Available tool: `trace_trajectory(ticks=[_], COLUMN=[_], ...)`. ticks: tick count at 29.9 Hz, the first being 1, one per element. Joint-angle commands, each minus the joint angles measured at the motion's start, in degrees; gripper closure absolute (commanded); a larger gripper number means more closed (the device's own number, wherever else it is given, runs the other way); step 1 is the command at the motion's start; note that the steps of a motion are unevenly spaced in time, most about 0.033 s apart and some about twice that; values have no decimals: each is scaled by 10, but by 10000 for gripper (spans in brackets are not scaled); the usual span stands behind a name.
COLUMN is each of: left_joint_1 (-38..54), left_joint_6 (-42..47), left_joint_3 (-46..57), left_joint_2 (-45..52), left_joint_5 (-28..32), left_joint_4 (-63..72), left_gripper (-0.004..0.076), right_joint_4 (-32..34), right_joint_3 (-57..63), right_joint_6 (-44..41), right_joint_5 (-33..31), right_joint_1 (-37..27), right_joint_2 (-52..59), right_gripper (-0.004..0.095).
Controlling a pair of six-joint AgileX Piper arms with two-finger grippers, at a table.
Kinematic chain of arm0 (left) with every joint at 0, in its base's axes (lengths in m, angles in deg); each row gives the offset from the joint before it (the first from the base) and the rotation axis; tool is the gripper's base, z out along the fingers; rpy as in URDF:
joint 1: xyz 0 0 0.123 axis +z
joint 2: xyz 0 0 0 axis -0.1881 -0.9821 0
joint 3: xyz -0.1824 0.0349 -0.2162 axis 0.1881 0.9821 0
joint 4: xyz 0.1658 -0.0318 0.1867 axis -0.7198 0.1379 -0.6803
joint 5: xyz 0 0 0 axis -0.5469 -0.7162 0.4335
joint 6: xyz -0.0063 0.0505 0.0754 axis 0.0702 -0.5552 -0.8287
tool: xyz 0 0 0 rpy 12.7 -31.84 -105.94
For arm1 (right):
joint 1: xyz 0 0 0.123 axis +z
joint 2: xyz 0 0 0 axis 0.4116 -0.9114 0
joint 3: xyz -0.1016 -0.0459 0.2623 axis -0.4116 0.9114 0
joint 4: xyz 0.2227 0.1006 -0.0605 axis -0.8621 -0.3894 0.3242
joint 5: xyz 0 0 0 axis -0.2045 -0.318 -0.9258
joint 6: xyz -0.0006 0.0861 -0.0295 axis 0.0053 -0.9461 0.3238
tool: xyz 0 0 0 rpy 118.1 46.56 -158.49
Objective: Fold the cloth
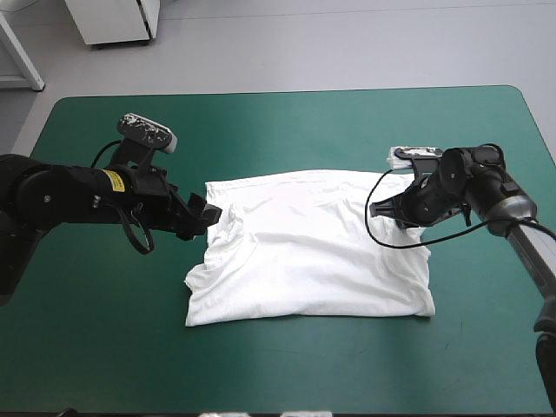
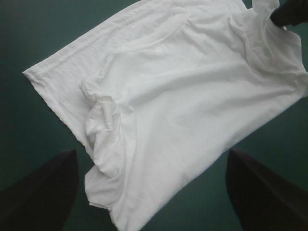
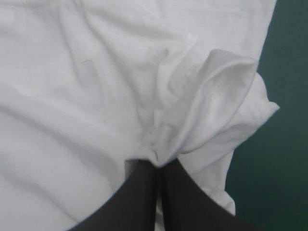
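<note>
The white T-shirt lies spread on the teal-green table, folded into a rough rectangle with a rumpled left side. My left gripper hovers at the shirt's left edge, open, its black fingers wide apart over the bunched cloth. My right gripper is at the shirt's right edge, shut on the T-shirt: a pinched fold of fabric rises from between its black fingers. The right gripper also shows at the far end of the shirt in the left wrist view.
Bare teal-green cover surrounds the shirt on every side. White furniture stands beyond the table's far edge.
</note>
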Motion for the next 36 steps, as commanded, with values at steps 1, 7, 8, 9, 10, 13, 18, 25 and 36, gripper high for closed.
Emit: trace_trajectory(ticks=[1,7,8,9,10,13,18,25,36], left_joint_1=[-1,-1,-1,-1,-1,-1,-1,-1,-1], left_joint_6=[7,7,7,7,5,5,7,27,79], left_joint_3=[-18,-18,-18,-18,-18,-18,-18,-18,123], left_joint_2=[13,13,13,13,13,14,32,71,141], left_joint_5=[-16,-22,-22,-22,-22,-22,-22,-23,-23], left_joint_4=[5,3,2,2,2,-8,-24,-30,-68], left_gripper=[126,126,126,126,126,126,126,126,125], right_joint_4=[-5,-12,-16,-19,-19,-20,-23,5,112], right_joint_3=[-17,-17,-17,-17,-19,-25,-62,-83,-37], right_joint_6=[13,45,50,59,68,98,102,84,17], right_joint_5=[14,12,12,12,12,-1,-55,-76,-121], right_joint_1=[7,12,13,16,19,23,23,23,23], right_joint_2=[-17,-81,-89,-93,-96,-95,-83,-28,188], right_gripper=[925,925,925,925,924,890,705,464,449])
